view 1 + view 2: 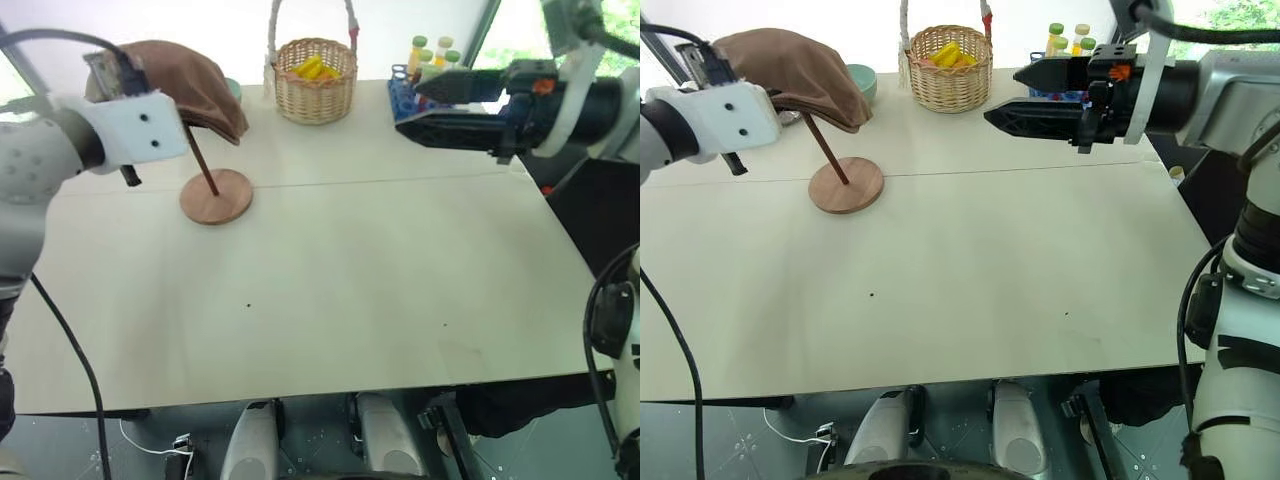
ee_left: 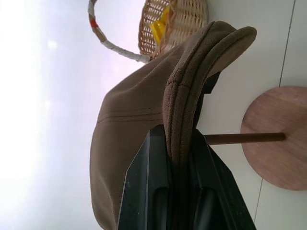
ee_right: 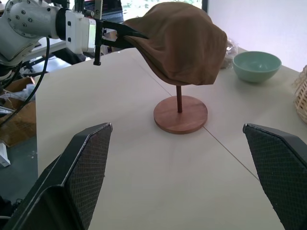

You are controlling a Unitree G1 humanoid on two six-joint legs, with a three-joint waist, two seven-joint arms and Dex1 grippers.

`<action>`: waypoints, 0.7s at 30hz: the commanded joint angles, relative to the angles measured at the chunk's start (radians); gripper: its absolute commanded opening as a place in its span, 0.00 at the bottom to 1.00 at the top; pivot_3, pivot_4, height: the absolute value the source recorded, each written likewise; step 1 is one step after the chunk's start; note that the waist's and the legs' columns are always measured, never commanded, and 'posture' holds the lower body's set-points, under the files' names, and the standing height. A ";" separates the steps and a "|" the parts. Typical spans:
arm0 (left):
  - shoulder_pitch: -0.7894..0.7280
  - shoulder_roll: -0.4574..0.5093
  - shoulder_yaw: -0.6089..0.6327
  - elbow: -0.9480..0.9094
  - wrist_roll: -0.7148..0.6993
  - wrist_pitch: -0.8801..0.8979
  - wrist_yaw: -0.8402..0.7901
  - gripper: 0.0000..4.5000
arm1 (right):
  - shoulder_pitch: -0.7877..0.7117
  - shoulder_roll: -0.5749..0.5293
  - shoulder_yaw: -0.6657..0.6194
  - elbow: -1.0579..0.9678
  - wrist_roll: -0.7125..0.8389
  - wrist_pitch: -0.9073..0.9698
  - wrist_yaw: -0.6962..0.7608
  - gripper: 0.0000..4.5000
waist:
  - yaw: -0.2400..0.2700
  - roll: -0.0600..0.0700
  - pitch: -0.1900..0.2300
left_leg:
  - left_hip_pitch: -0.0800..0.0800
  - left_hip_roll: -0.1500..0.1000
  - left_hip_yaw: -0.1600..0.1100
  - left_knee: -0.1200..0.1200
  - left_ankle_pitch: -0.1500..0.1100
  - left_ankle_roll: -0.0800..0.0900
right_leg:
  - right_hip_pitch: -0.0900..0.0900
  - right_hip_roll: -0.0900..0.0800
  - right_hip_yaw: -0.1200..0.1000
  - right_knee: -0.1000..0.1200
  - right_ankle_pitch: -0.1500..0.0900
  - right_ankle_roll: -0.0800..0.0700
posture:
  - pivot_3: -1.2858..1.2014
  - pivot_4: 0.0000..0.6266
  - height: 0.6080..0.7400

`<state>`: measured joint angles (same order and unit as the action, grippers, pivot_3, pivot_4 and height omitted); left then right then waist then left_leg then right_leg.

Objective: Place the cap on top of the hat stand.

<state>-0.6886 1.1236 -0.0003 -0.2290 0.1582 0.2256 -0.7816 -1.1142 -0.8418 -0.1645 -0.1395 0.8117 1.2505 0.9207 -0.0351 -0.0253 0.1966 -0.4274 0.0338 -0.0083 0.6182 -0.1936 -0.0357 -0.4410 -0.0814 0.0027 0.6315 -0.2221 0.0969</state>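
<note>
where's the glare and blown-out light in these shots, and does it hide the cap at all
Left wrist view: the background beside the cap is washed out to white, yet the cap's seams and the left gripper pinching its edge read clearly. Left eye view: bright backlight behind the wicker basket. Right wrist view: even light, a soft shadow under the hat stand.

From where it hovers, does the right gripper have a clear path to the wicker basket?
Probably yes. The right gripper, open, hangs just beside the wicker basket, with bare table between them.
</note>
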 commanded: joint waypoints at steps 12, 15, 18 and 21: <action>-0.007 -0.063 0.260 0.327 -0.235 -0.570 -0.007 0.01 | -0.038 -0.021 0.048 0.088 -0.027 -0.119 0.076 1.00 | 0.000 0.000 0.000 | 0.000 0.000 0.000 0.001 0.000 0.000 | 0.000 0.000 0.000 0.001 0.000 0.000 | 0.52 0.24 1.00; -0.035 -0.055 0.252 0.431 -0.245 -0.729 -0.028 0.01 | -0.052 -0.014 0.054 0.105 -0.029 -0.120 0.077 1.00 | 0.000 0.000 0.000 | 0.000 0.000 0.000 0.002 0.000 0.000 | 0.000 0.000 0.000 0.001 0.000 0.000 | 0.52 0.24 1.00; -0.062 -0.047 0.249 0.524 -0.255 -0.868 -0.042 0.01 | -0.061 -0.014 0.063 0.121 -0.039 -0.120 0.075 1.00 | 0.000 0.000 0.000 | -0.001 0.000 0.001 0.003 0.000 0.000 | 0.000 0.000 0.000 0.001 0.000 0.000 | 0.52 0.24 1.00; -0.047 -0.044 0.243 0.606 -0.268 -1.055 -0.071 0.01 | -0.065 -0.019 0.068 0.124 -0.044 -0.121 0.083 1.00 | 0.001 0.000 0.000 | -0.001 0.000 0.001 0.003 0.000 0.000 | 0.000 -0.001 0.000 0.001 0.000 0.000 | 0.52 0.24 1.00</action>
<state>-0.7238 1.0579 0.2173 0.3558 -0.0781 -0.7286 -0.8435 -1.1445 -0.8454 -0.0820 -0.0118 0.7674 1.1463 0.9959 -0.0341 -0.0253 0.1965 -0.4279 0.0340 -0.0071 0.6214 -0.1938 -0.0355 -0.4406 -0.0819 0.0027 0.6324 -0.2217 0.0972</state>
